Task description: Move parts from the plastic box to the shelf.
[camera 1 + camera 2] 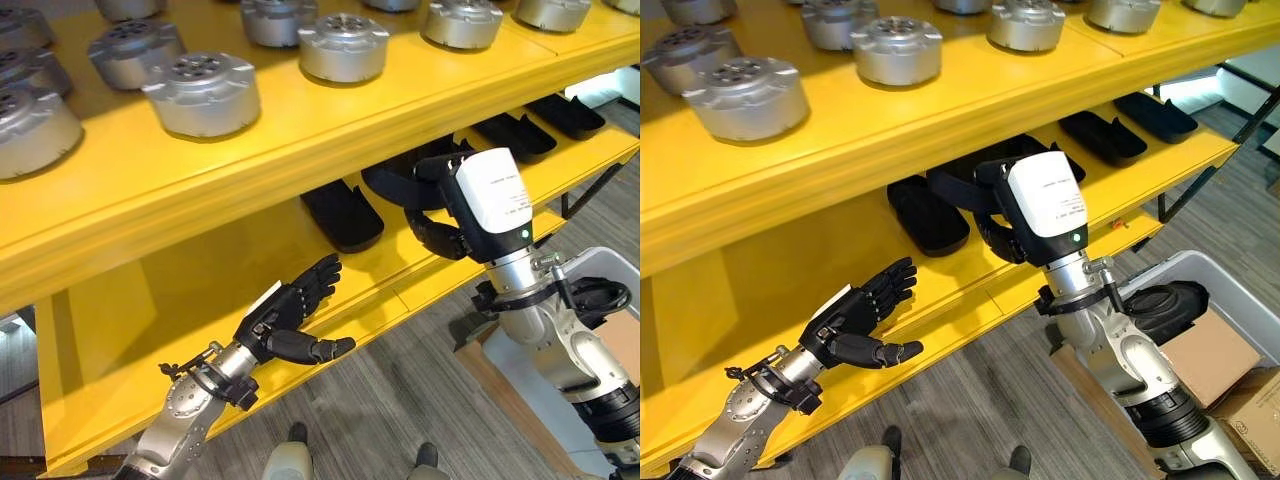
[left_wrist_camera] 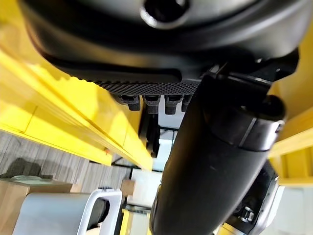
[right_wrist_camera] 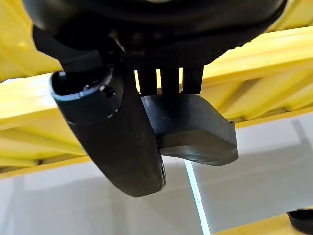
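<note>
The landmark is the yellow two-tier metal shelf, with round silver-grey cast metal parts standing in rows on its upper board and flat black plastic parts lying along its lower board.

Left of the black parts on the lower board, the robot's left hand hovers in front of the lower board's front edge, its fingers straight and spread and its thumb standing out, with nothing in it. The nearest flat black part on the lower board lies behind and to the right of it, well apart.

Further right, the right hand reaches under the upper board and over the lower one. In the right wrist view its fingers and thumb close on a black moulded plastic part, held above the lower board; whether the part already touches the board I cannot tell. It sits just beside the other black parts laid there.

Right of the shelf and below it, on the floor side, stands the grey plastic box with a dark part inside, next to a brown cardboard carton.
</note>
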Controlling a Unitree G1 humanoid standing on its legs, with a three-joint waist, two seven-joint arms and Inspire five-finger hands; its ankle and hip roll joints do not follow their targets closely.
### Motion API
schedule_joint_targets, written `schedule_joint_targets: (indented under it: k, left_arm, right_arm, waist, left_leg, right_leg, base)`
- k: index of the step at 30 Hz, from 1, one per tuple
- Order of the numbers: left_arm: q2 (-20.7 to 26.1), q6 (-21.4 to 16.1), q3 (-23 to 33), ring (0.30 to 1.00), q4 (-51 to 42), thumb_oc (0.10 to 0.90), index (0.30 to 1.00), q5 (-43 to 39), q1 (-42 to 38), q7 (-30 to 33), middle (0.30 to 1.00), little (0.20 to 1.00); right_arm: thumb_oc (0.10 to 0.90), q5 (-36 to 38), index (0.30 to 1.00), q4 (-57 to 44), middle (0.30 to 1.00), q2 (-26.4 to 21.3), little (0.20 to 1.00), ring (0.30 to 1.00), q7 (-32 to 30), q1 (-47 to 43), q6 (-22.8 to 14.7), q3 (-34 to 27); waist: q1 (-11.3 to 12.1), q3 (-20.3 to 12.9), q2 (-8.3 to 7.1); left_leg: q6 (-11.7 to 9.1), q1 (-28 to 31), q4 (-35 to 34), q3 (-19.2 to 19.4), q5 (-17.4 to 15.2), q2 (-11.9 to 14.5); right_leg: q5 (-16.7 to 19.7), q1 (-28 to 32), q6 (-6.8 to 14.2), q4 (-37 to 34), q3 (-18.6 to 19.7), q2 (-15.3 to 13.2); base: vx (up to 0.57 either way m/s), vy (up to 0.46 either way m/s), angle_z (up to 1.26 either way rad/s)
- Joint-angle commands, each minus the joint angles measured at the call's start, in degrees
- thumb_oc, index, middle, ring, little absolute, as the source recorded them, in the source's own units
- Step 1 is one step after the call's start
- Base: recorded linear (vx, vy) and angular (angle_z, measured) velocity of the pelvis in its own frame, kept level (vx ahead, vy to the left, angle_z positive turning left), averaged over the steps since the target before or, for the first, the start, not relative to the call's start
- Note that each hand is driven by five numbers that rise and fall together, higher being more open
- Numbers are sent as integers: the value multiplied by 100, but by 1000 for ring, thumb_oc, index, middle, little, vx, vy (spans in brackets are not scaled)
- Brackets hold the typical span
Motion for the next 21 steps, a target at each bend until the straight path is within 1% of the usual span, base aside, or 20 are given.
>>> schedule_joint_targets:
  k: [1,2,3,4,5,6,7,8,9,10,12,14,16,17,18,19,20,21]
  left_arm:
    - [-174,-606,312,1000,-626,900,1000,73,-62,110,1000,1000]
    - [-186,-600,299,1000,-633,900,1000,0,-63,142,1000,1000]
    - [-215,-575,279,1000,-645,900,1000,-136,-74,151,1000,1000]
    - [-273,-550,260,1000,-645,900,1000,-274,-83,91,1000,1000]
    - [-334,-522,235,1000,-622,900,1000,-349,-97,9,1000,1000]
    - [-401,-516,172,1000,-594,900,1000,-384,-98,-48,1000,1000]
    - [-422,-512,136,1000,-586,900,1000,-412,-93,-9,1000,1000]
    - [-461,-589,68,1000,-496,900,1000,-553,-56,-130,1000,1000]
    - [-443,-589,60,1000,-469,900,1000,-631,-44,-209,1000,1000]
    - [-459,-579,57,1000,-443,900,1000,-624,-36,-210,1000,1000]
    - [-465,-539,66,1000,-392,900,1000,-659,-27,-176,1000,1000]
    - [-470,-559,66,1000,-328,900,1000,-487,-32,-106,1000,1000]
    - [-431,-592,22,1000,-312,900,1000,-421,-40,-88,1000,1000]
    - [-393,-615,-5,1000,-321,900,1000,-417,-54,-148,1000,1000]
    - [-396,-441,-40,1000,-327,900,1000,-507,-177,-490,1000,1000]
    - [-401,-365,-116,1000,-313,900,1000,-523,-287,-568,1000,1000]
    - [-384,-312,-158,1000,-342,900,1000,-565,-346,-565,1000,1000]
    - [-379,-282,-246,1000,-411,900,1000,-593,-370,-479,1000,1000]
  right_arm:
    - [400,15,300,-510,300,-215,300,300,-471,-1073,-260,-245]
    - [400,-3,300,-552,300,-234,300,300,-448,-1055,-228,-220]
    - [400,-31,300,-595,300,-279,300,300,-433,-1010,-205,-212]
    - [400,-74,300,-632,300,-328,300,300,-439,-930,-165,-215]
    - [400,-117,300,-651,300,-362,300,300,-441,-841,-135,-225]
    - [400,-169,300,-627,300,-421,300,300,-476,-693,-188,-279]
    - [400,-171,300,-617,300,-454,300,300,-488,-615,-275,-320]
    - [400,-201,300,-538,300,-559,300,300,-579,-399,-488,-450]
    - [400,-218,300,-497,300,-619,300,300,-618,-313,-583,-486]
    - [400,-256,300,-430,300,-627,300,300,-652,-275,-688,-478]
    - [400,-264,300,-397,300,-634,300,300,-647,-298,-765,-405]
    - [400,-206,300,-405,300,-651,300,300,-655,-336,-817,-320]
    - [400,-325,300,-446,300,-633,300,300,-682,-355,-808,-243]
    - [400,-536,300,-499,300,-628,300,300,-798,-274,-739,-239]
    - [400,-820,300,-589,300,-587,300,300,-843,-90,-511,-373]
    - [400,-876,300,-645,300,-595,300,300,-804,-2,-445,-485]
    - [400,-905,300,-667,300,-619,300,300,-806,44,-473,-528]
    - [400,-931,300,-605,300,-659,300,300,-821,-84,-574,-438]
  waist:
    - [58,-305,109]
    - [30,-318,110]
    - [-20,-340,103]
    - [-84,-368,91]
    - [-159,-403,75]
    - [-286,-442,42]
    - [-341,-473,32]
    - [-464,-523,17]
    - [-495,-560,8]
    - [-491,-575,17]
    - [-490,-576,40]
    - [-499,-558,67]
    - [-512,-484,118]
    - [-554,-392,177]
    - [-702,-318,233]
    - [-825,-291,253]
    - [-873,-264,265]
    - [-887,-183,249]
  left_leg:
    - [269,774,-1055,485,153,-115]
    - [297,783,-1147,409,173,-175]
    - [323,774,-1237,279,196,-255]
    - [339,759,-1293,122,223,-345]
    - [356,717,-1317,-39,262,-434]
    - [393,673,-1328,-305,271,-580]
    - [410,645,-1329,-415,275,-633]
    - [445,598,-1367,-722,306,-761]
    - [459,550,-1354,-827,291,-824]
    - [462,524,-1318,-890,293,-848]
    - [461,480,-1264,-927,288,-867]
    - [466,430,-1188,-924,259,-882]
    - [471,322,-1021,-869,214,-905]
    - [459,222,-859,-564,162,-907]
    - [394,184,-719,248,120,-705]
    - [355,224,-685,704,111,-558]
    - [319,222,-627,811,108,-473]
    - [225,193,-363,762,48,-310]
  right_leg:
    - [-1348,449,738,790,-419,215]
    - [-1561,405,670,833,-313,458]
    - [-1834,399,579,759,-134,775]
    - [-2015,401,482,635,101,1062]
    - [-2069,379,380,500,371,1303]
    - [-2104,368,248,334,838,1621]
    - [-2103,362,204,269,995,1723]
    - [-2082,350,122,178,1482,1952]
    - [-2070,370,114,102,1596,1969]
    - [-2063,370,114,98,1600,1968]
    - [-2074,361,102,101,1619,1964]
    - [-2099,348,87,109,1625,1953]
    - [-2137,297,57,174,1579,1923]
    - [-2162,246,61,222,1397,1871]
    - [-2198,239,86,295,879,1723]
    - [-2208,245,108,337,614,1644]
    - [-2234,231,94,400,512,1600]
    - [-2279,224,51,519,477,1490]
  base:
    - [19,149,-63]
    - [35,72,-43]
    - [53,68,-22]
    - [57,53,-7]
    - [76,41,36]
    - [72,17,98]
    - [88,-22,178]
    - [72,-63,152]
    - [78,-99,100]
    - [52,-84,23]
    - [43,-85,26]
    - [-4,-102,27]
    - [-72,-114,15]
    - [-167,-146,53]
    - [-198,-129,83]
    - [-148,-68,165]
    - [-119,50,247]
    - [-90,101,227]
